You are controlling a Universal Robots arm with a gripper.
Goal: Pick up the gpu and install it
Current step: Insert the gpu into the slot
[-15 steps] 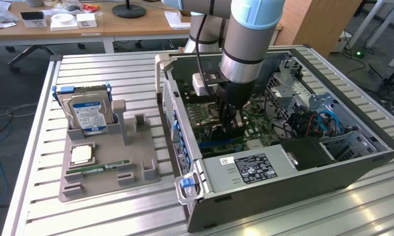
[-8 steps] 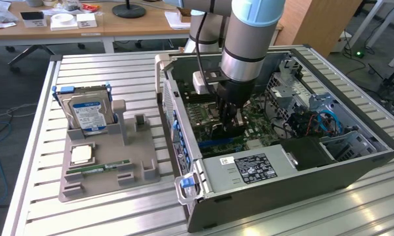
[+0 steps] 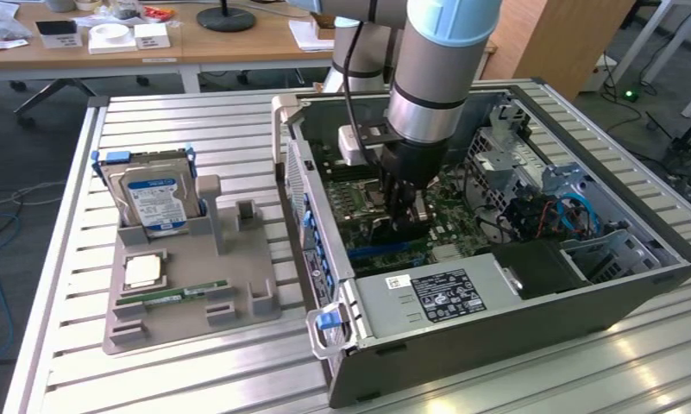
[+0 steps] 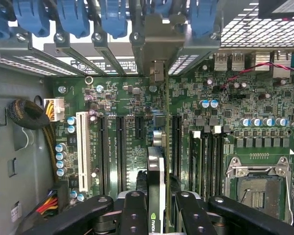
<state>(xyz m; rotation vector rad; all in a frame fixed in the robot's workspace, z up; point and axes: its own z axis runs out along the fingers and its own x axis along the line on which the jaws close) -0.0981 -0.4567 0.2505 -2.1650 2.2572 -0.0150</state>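
Above motherboard [image 4: 186, 98] — wrist view: jaws clamp gpu [image 4: 156, 183].

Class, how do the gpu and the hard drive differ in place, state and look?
The gpu is inside the computer case; the hard drive stands in the grey holder outside it. The gripper clamps the gpu; the hard drive is untouched. The gpu is dark; the hard drive silver with a blue-white label. Both stand on edge.
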